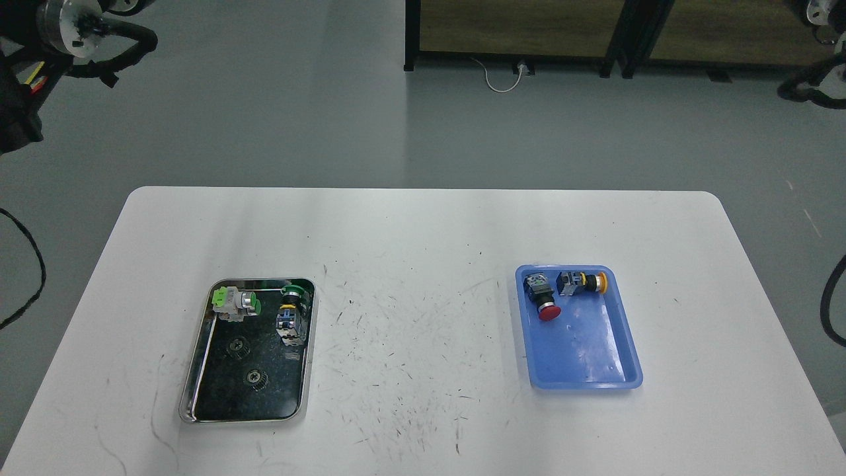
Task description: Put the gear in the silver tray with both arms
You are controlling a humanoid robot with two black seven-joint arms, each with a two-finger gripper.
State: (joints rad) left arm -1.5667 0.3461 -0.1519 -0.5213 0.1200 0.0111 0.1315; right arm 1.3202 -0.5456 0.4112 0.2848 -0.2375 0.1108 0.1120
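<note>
The silver tray (277, 396) lies on the left half of the white table (423, 238). Two small dark gears (238, 345) (256, 378) lie flat on its dark bottom, one behind the other. Only the silver wrist section of my left arm (66, 20) shows at the top left corner, and its gripper is out of view. A small part of my right arm (816, 10) shows at the top right corner, also without its gripper. Both arms are far from the table.
The silver tray also holds a green and white switch (234, 303) and a green-headed push button (291, 307) at its far end. A blue plastic tray (588, 350) on the right holds a red-headed button (543, 301) and a yellow-headed button (581, 282).
</note>
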